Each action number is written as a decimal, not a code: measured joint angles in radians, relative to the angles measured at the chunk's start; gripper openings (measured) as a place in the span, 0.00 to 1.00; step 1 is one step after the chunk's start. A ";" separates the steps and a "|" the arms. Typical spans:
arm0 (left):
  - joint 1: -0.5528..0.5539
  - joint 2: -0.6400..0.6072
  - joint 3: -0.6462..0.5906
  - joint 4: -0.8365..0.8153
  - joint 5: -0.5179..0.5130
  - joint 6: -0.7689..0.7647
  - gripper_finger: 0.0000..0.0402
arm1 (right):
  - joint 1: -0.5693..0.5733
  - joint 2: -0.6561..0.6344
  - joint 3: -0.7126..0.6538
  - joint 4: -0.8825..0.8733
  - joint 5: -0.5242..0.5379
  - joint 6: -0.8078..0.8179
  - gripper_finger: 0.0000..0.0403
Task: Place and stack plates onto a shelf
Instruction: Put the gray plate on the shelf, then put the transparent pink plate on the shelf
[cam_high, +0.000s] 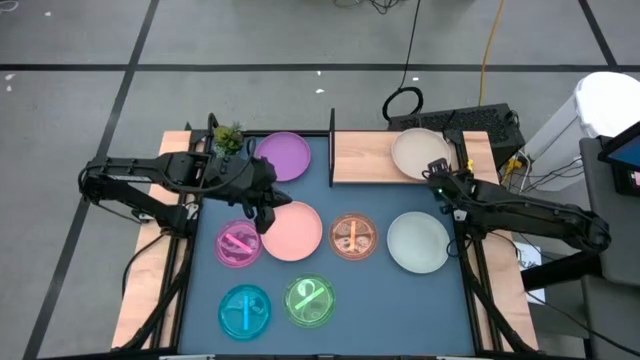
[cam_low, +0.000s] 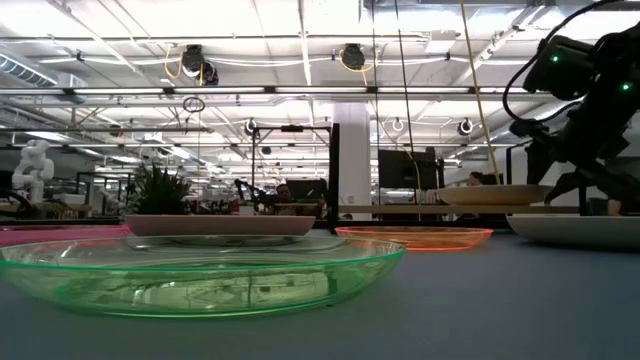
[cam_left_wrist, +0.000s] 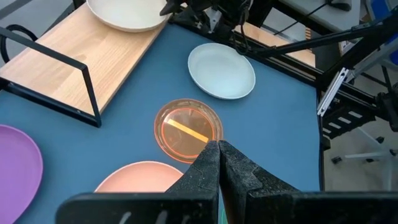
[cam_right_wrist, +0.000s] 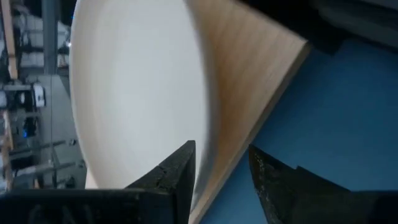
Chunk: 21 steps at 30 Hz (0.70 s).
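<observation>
One plate (cam_high: 420, 152) lies on the shelf (cam_high: 365, 158) at its right end; the other plates (cam_high: 292, 230) lie on the table (cam_high: 390, 300).

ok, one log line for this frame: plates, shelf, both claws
cream plate: on shelf | right claw: open, at its rim | left claw: shut, over pink plate | rest on table

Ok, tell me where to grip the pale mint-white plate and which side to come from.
Probably take the pale mint-white plate by its raised rim, one finger inside and one outside, since it lies flat on the table. Come from its right edge, nearest the right gripper; the orange-brown plate sits close on the other side.
</observation>
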 joint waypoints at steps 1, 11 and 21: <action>0.000 0.000 0.000 0.000 0.000 0.000 0.01 | 0.005 -0.009 0.000 0.008 -0.011 -0.013 0.33; 0.000 0.000 0.000 -0.001 -0.011 0.000 0.01 | 0.059 -0.063 0.000 -0.006 -0.022 -0.056 0.33; 0.000 0.000 0.000 -0.001 -0.012 -0.030 0.01 | 0.099 -0.098 0.000 0.033 -0.049 -0.106 0.34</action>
